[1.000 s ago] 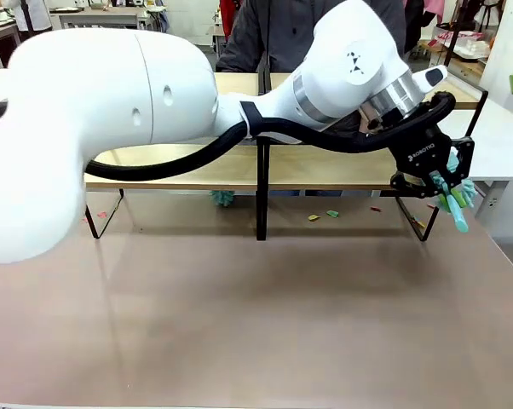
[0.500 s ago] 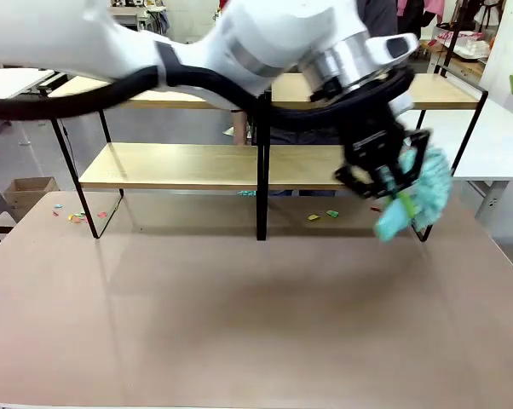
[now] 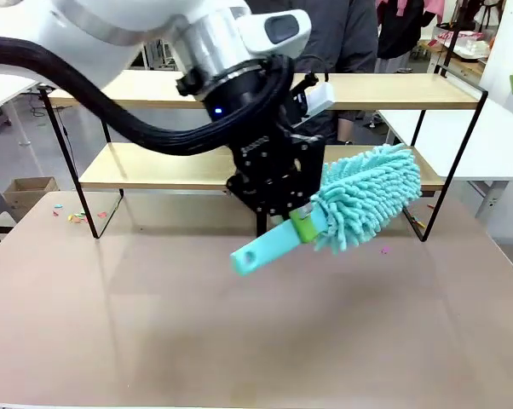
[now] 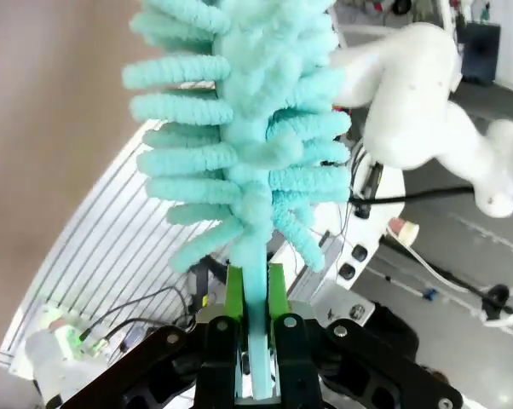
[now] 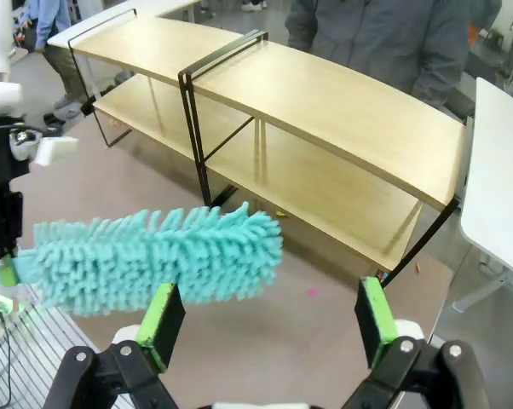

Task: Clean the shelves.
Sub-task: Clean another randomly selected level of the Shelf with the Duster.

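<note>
One duster [image 3: 350, 204] is clamped by its handle in the left gripper [image 3: 301, 223], its teal head tilted up over the table [image 3: 239, 332]; the right gripper [image 5: 265, 328] hangs with green pads spread wide, holding nothing. Two joined shelves [image 3: 180, 166], two boards each, stand along the table's far edge, the left arm [image 3: 154, 51] covering their middle. One person [image 5: 384, 38] stands behind, cut off at the shoulders, with a few coloured scraps [image 3: 73, 217] at the shelves' left foot, too small to make out.

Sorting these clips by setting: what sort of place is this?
Likely a robotics lab: a white robot arm holds a teal duster, a person stands behind the shelves, more tables beyond.
</note>
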Tool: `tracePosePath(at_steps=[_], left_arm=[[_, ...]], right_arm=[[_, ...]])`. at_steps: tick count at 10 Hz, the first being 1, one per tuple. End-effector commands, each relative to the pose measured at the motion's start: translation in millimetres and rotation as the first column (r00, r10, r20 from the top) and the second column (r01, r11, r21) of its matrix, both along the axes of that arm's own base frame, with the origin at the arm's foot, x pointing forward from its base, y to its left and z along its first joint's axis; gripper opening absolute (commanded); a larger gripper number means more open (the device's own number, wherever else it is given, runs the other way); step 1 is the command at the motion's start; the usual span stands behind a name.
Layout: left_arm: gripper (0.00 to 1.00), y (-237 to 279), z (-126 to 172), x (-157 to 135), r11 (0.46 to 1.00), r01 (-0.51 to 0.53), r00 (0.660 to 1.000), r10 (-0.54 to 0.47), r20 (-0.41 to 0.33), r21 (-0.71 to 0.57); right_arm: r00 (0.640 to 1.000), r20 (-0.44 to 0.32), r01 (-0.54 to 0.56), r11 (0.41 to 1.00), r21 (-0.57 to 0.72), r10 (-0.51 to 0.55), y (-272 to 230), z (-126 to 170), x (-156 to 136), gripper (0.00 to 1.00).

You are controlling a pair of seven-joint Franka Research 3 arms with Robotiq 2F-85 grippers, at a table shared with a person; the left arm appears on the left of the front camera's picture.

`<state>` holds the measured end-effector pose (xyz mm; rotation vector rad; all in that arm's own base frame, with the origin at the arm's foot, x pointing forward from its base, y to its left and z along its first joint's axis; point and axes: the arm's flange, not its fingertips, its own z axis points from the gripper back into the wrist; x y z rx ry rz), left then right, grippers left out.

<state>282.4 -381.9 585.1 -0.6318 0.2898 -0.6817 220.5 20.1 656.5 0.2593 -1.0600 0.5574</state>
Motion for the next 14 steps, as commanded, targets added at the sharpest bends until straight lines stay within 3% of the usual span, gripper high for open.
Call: tracePosePath(at_steps=[1,3,7,9,12,14], left_arm=[[0.12,23.3,-2.7,-11.8,0.998,0.059,0.998,-0.059,-0.031,-0.014],[0.12,69.6,10.2,-24.5,0.999,0.034,0.998,-0.035,-0.056,-0.024],[0.12,189.1,41.2,-84.7,0.948,-0.218,0.972,0.233,0.035,-0.232],[0.12,256.0,60.2,-108.9,0.892,-0.3,0.921,0.363,0.139,-0.338],[0.12,371.9,93.7,-103.9,0.812,-0.429,0.843,0.517,0.147,-0.395],[0.12,419.3,101.0,-97.3,0.703,-0.589,0.724,0.678,0.128,-0.399]], right_arm=[[1.0,-0.001,-0.001,1.0,0.001,0.001,-0.5,0.3,-0.4,1.0],[1.0,-0.001,-0.001,1.0,0.001,0.001,-0.5,0.3,-0.4,1.0],[1.0,-0.001,-0.001,1.0,0.001,0.001,-0.5,0.3,-0.4,1.0],[1.0,-0.001,-0.001,1.0,0.001,0.001,-0.5,0.3,-0.4,1.0],[1.0,-0.001,-0.001,1.0,0.001,0.001,-0.5,0.3,-0.4,1.0],[1.0,-0.001,-0.001,1.0,0.001,0.001,-0.5,0.3,-0.4,1.0]])
